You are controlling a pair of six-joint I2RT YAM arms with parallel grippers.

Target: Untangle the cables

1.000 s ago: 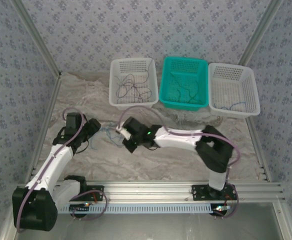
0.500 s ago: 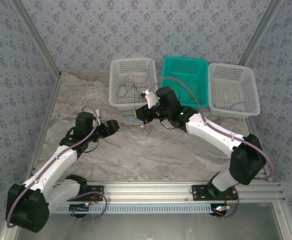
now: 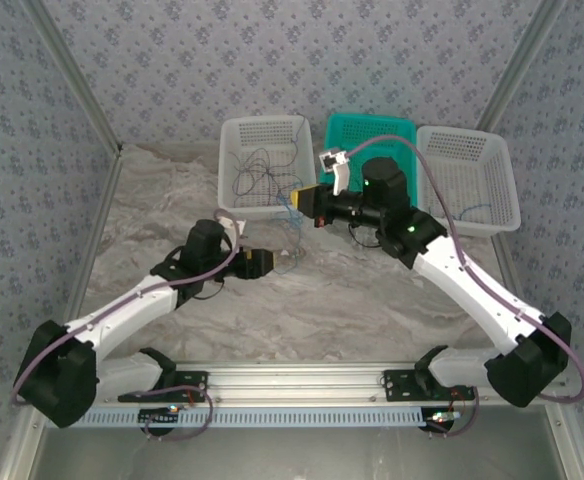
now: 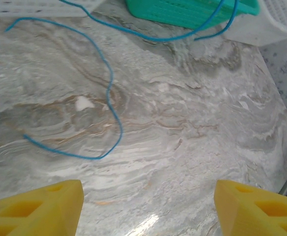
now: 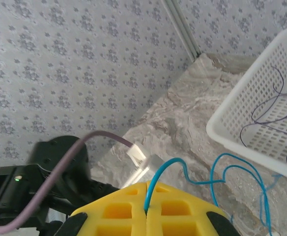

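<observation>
Saw the right claw pinched tight on a blue cable, bottom centre of the wrist view, dangling toward the bench beside the white basket. Found the left claw gaping, low over a loose blue strand just ahead, frame left. Judged both hair-light, limp, slippery: best nipped mid-run, drawn gently.

blue cable cut by top edge, basket wires indistinct
</observation>
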